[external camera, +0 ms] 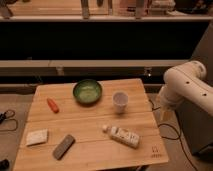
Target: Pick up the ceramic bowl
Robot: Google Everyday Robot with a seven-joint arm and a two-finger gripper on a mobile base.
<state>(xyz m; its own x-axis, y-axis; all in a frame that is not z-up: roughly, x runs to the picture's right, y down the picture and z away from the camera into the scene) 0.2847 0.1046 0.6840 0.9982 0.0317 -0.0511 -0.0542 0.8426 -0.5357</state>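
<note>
The ceramic bowl (87,91) is round, shallow and glossy green with a darker rim. It sits upright on the wooden table (90,125) near the far edge, left of the small white cup (120,101). My white arm (182,87) hangs at the right, beside the table's right edge and well away from the bowl. My gripper hangs part open at the arm's end.
An orange carrot-like piece (52,105) lies at the left. A pale sponge (37,137) and a dark grey block (64,146) lie front left. A white bottle (122,135) lies on its side front right. A dark counter front stands behind the table. Cables lie on the floor.
</note>
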